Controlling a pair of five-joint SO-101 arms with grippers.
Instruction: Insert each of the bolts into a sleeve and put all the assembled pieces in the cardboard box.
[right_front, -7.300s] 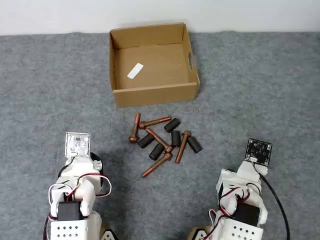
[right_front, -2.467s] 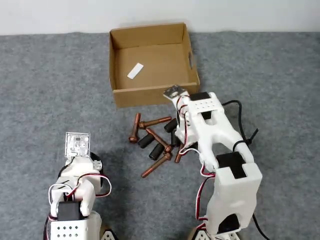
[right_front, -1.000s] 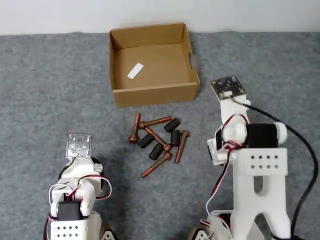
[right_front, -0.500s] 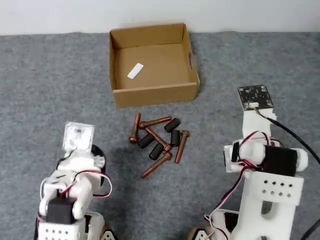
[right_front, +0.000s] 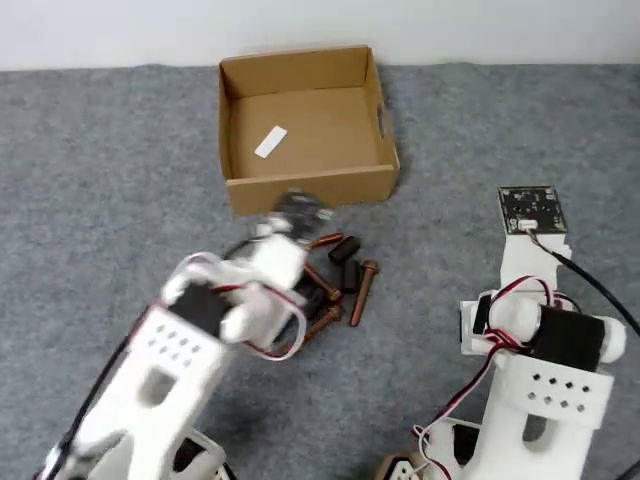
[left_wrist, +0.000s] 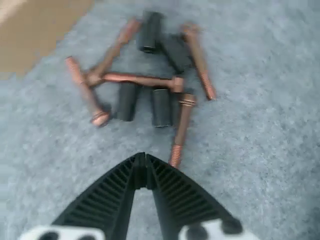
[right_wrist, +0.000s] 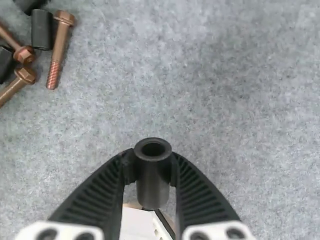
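The grey felt-like table cover (right_front: 90, 180) looks rough and fibrous. In the high view, the left arm (right_front: 170, 350), of smooth white plastic, stretches from the lower left of the frame to the centre, over the pile. Half a second earlier it was folded at the lower left. Its left gripper (left_wrist: 145, 167) has black ribbed jaws, clenched tip to tip with nothing between them, close to the pile.

At the upper centre stands the open brown cardboard box (right_front: 300, 190). A small white paper slip (right_front: 270, 142) lies on its floor, and no writing can be read on it. Just below the box, at the centre, lie five copper-coloured threaded bolts (left_wrist: 142, 80) with hexagonal heads, mixed with four matt black tube-shaped sleeves (left_wrist: 162, 107).

At the lower right rises the right arm (right_front: 545, 390). The right gripper (right_wrist: 150, 162) grasps one more black sleeve (right_wrist: 151, 182), its round hole towards the camera. Seven seconds earlier this sleeve lay at the right edge of the pile.
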